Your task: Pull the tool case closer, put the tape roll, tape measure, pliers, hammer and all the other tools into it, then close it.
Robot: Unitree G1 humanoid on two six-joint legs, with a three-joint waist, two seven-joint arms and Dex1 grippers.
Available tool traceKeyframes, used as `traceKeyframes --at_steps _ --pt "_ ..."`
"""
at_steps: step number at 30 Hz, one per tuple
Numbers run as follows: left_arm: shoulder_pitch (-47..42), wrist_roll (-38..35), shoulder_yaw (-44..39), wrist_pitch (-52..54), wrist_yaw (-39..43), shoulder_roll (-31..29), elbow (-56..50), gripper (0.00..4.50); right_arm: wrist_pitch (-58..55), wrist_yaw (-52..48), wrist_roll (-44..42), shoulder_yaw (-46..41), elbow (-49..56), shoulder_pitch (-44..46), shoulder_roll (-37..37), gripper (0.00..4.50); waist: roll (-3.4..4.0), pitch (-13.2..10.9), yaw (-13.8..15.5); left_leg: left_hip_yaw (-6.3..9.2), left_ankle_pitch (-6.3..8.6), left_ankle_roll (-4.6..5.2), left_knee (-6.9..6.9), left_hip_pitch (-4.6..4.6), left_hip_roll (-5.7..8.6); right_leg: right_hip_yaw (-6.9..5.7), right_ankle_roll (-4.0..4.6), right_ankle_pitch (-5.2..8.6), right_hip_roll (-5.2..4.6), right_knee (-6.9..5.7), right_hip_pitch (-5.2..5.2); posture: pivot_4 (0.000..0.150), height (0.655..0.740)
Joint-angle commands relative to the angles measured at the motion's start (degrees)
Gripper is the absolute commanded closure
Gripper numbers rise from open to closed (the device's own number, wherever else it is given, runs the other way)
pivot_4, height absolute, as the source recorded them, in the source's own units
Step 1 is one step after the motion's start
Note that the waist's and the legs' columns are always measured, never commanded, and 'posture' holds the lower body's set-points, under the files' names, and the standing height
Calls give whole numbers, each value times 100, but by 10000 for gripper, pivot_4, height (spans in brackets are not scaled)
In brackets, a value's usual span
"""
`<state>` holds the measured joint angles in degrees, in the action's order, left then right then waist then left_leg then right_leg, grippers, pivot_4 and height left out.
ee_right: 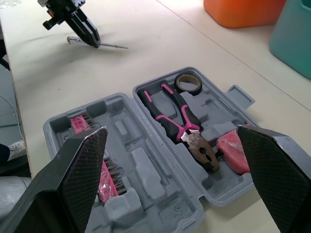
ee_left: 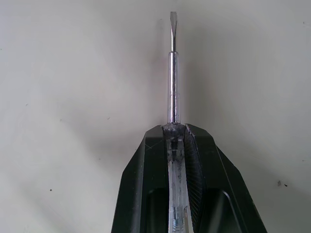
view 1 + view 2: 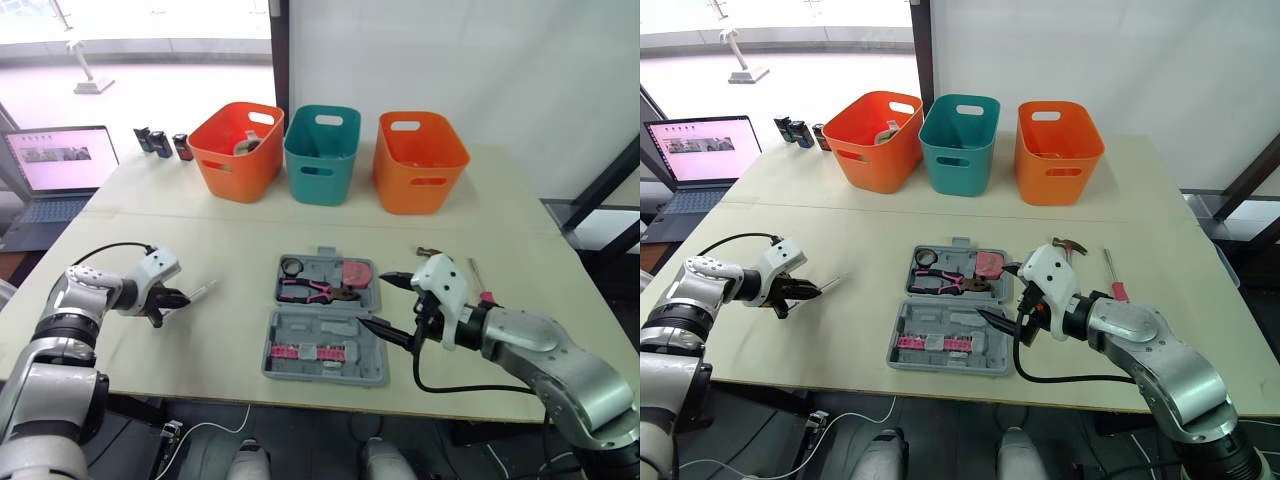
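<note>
The grey tool case (image 3: 300,325) lies open at the table's middle front. Its far half holds a black tape roll (image 3: 292,266), pink-handled pliers (image 3: 315,291) and a pink tape measure (image 3: 356,273); pink bit holders (image 3: 310,351) sit in the near half. My right gripper (image 3: 378,300) hovers open at the case's right edge, holding nothing. Behind it lie a hammer (image 3: 1072,245) and a red-handled screwdriver (image 3: 1110,272). Left of the case, my left gripper (image 3: 175,300) is shut on a clear-handled screwdriver (image 2: 173,82), low over the table with its tip pointing toward the case.
Two orange baskets (image 3: 238,150) (image 3: 420,160) flank a teal basket (image 3: 321,155) along the back of the table. Small black items (image 3: 160,143) stand at the back left. A laptop (image 3: 60,160) sits on a lower surface to the left.
</note>
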<state>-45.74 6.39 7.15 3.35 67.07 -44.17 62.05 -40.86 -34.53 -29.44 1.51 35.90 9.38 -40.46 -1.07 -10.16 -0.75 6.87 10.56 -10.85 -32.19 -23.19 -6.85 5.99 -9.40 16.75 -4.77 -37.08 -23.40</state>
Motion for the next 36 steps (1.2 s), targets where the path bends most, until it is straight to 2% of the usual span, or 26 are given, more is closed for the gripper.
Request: traceKeyframes --at_steps 1,8,12,14,17,19,26,29,36 --pt "-204 -18 -8 -125 197 34 -39 44795 77 23 13 -122 197 -16 31 0 0 0 3 0 0 0 0 0 0 0 0 0 0 0 0 1500 7400" --pt "-862 72 244 -229 986 57 -663 44795 55 35 9 -139 208 -38 14 0 -6 -3 3 0 0 0 -1 -7 0 -1 -3 -2 0 2 -3 1500 7400" --pt "-1143 -113 767 1697 2212 269 -2388 44795 67 -48 29 -178 207 -90 -111 0 -6 -4 3 0 0 0 -2 -9 0 -1 -8 -4 0 3 -2 1500 7400" --pt "-1064 -14 1196 2256 2504 246 -3273 44795 92 -115 47 -148 187 -81 -176 0 -7 -4 -19 0 0 0 -2 -10 0 0 -8 -4 0 5 -2 1500 7400" --pt "-980 466 1779 2423 2541 194 -3910 44795 124 -144 81 -107 130 -32 -183 0 -5 -4 -96 1 -1 2 -1 -4 0 1 -10 -5 1 2 -2 1500 7400" --pt "-1039 426 2092 2739 2542 298 -4193 44795 149 -164 148 -59 73 18 -182 0 -5 -4 -148 1 -5 10 -1 -3 0 2 -10 -5 2 0 -2 1500 7400" --pt "-1404 679 2750 3318 2328 1262 -4679 44795 155 -163 294 76 6 169 -54 0 -17 -12 -146 1 -5 11 -11 -15 0 2 4 3 1 5 -2 1500 7400" --pt "-1416 666 2872 3226 2245 1500 -4894 44795 167 -152 362 146 -51 240 -13 0 -17 -13 -160 1 -4 14 -10 -15 0 2 3 2 1 8 -2 1500 7400" --pt "-1260 1004 3163 2550 1784 1571 -4638 44795 65 -279 295 97 11 200 -80 0 -15 -14 -166 1 -4 14 -11 -12 0 2 3 2 2 6 -2 1500 7400"
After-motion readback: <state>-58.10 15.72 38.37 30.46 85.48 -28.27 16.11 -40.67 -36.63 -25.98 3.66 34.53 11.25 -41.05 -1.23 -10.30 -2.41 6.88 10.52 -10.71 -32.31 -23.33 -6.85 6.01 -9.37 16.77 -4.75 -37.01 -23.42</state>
